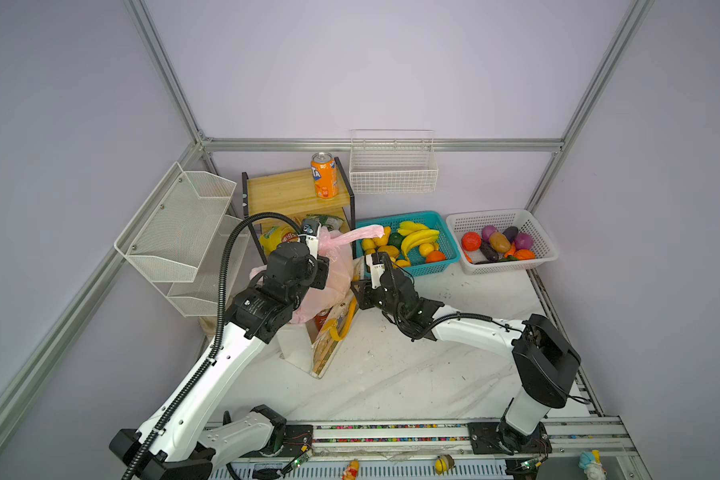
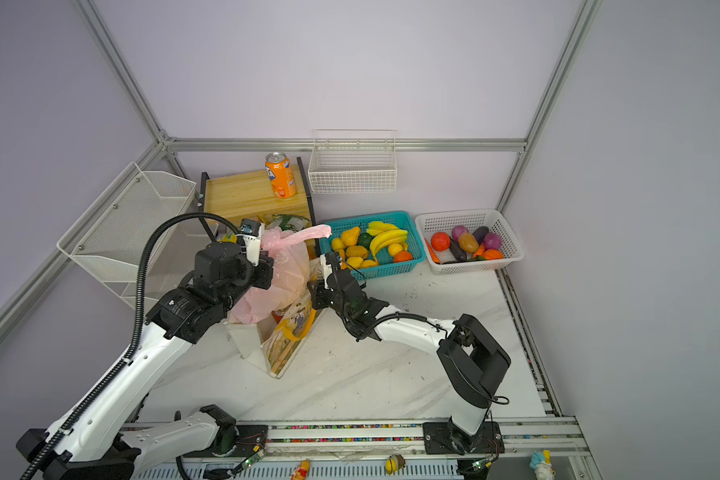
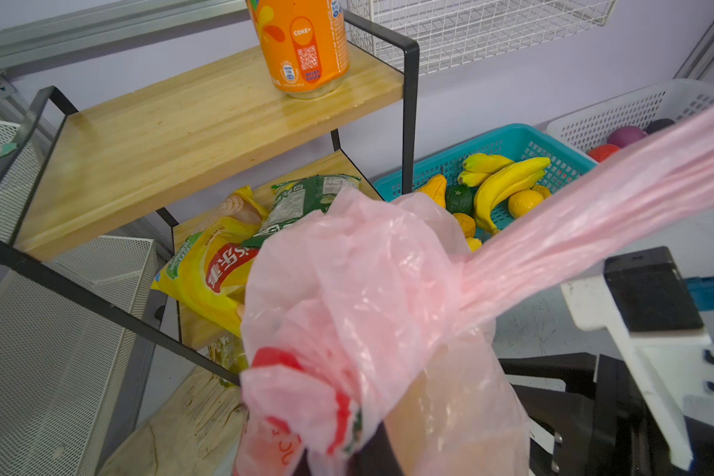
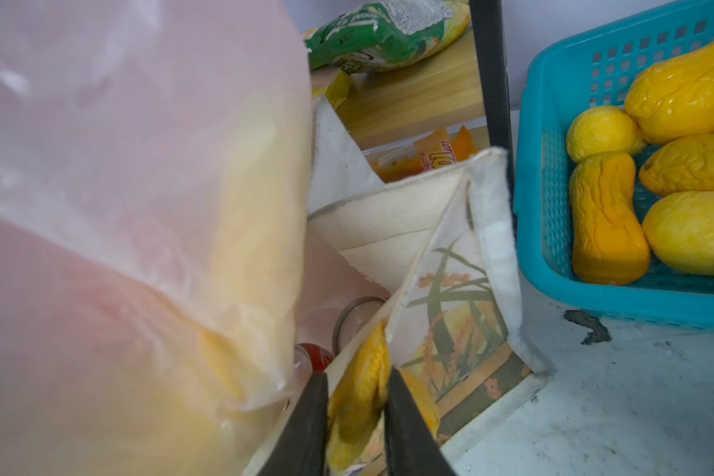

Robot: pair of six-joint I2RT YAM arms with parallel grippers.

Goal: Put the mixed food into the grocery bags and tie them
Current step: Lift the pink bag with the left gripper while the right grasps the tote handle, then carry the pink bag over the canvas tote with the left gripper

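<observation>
The pink grocery bag (image 1: 337, 270) (image 3: 347, 268) stands bulging in front of the wooden shelf. Yellowish toy fruit (image 4: 244, 247) shows through its film. My left gripper (image 1: 312, 247) is shut on the bunched top of this bag; the plastic hides its fingertips in the left wrist view. One twisted handle (image 1: 364, 235) sticks out freely toward the teal basket. The white canvas tote (image 1: 329, 349) (image 4: 450, 288) is beneath it, with a red cola can (image 4: 314, 356) inside. My right gripper (image 4: 357, 395) (image 1: 358, 289) is closing on the tote's yellow handle (image 4: 363, 383).
An orange soda can (image 1: 324, 176) stands on the wooden shelf (image 1: 283, 191), with snack packets (image 1: 279, 239) below. A teal basket (image 1: 449, 257) of toy fruit and a white basket (image 1: 545, 253) of vegetables sit at the back right. A mesh rack (image 1: 175, 232) hangs on the left.
</observation>
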